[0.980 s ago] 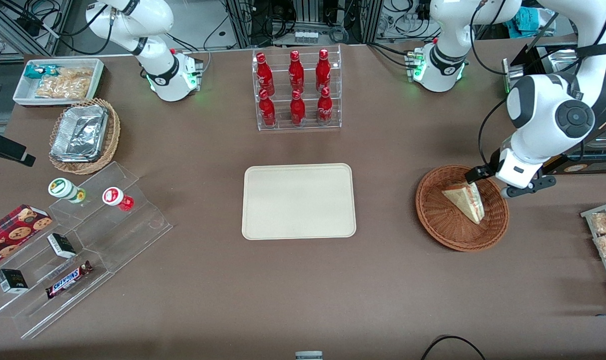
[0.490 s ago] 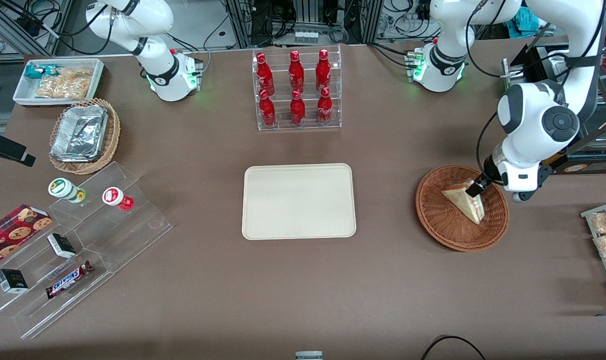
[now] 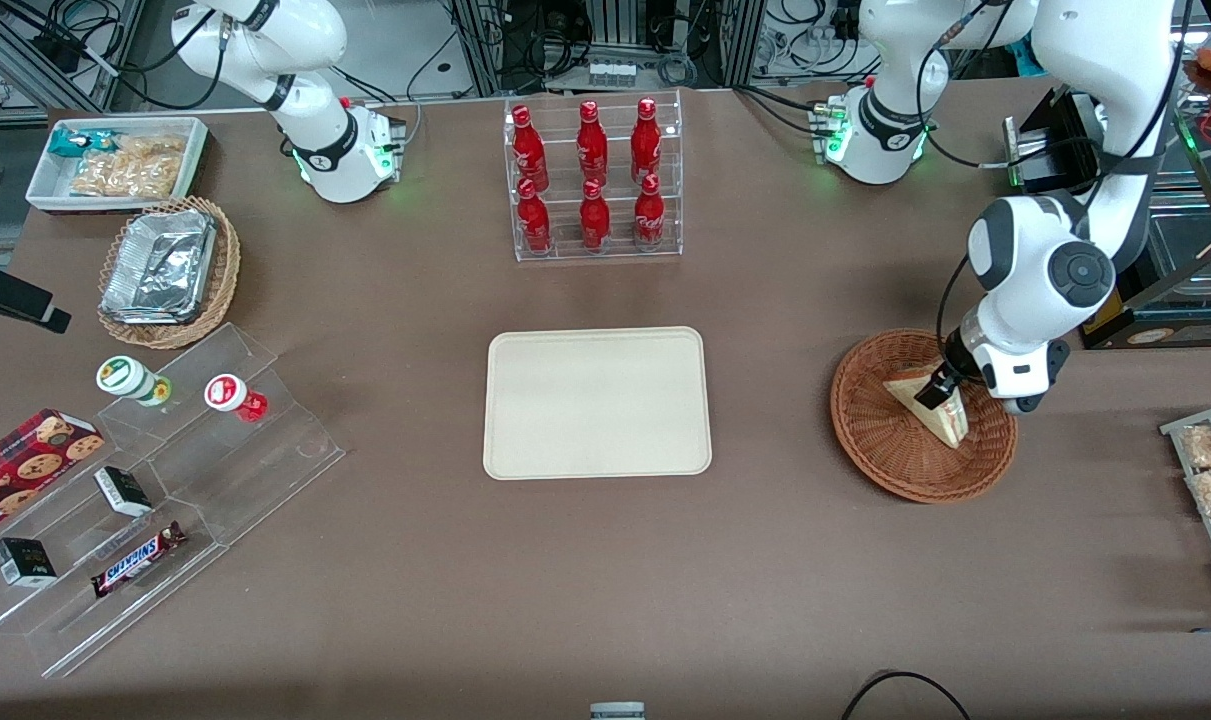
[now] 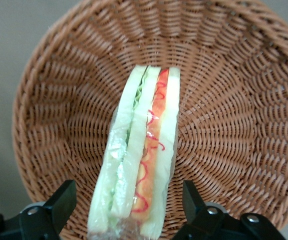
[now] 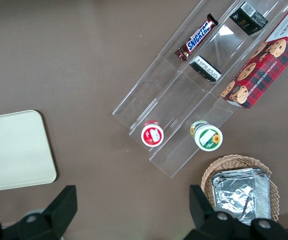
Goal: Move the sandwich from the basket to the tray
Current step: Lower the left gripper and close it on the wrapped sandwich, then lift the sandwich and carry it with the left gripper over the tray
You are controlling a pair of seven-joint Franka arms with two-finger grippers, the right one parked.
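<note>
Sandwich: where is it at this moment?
The sandwich lies in the basket toward the working arm's end of the table, beside the tray. The open gripper straddles it without closing.

I read the basket (image 4: 243,125) as reddish-brown weave, the sandwich (image 4: 141,150) in it as pale white bread with green and red-orange filling stripes. Black-fingered gripper (image 4: 129,210) straddles the sandwich inside the basket, jaws apart. Tray (image 3: 597,402) plain cream-beige. Table (image 3: 665,580) flat brown. Bottles (image 3: 591,175) red, white script.
</note>
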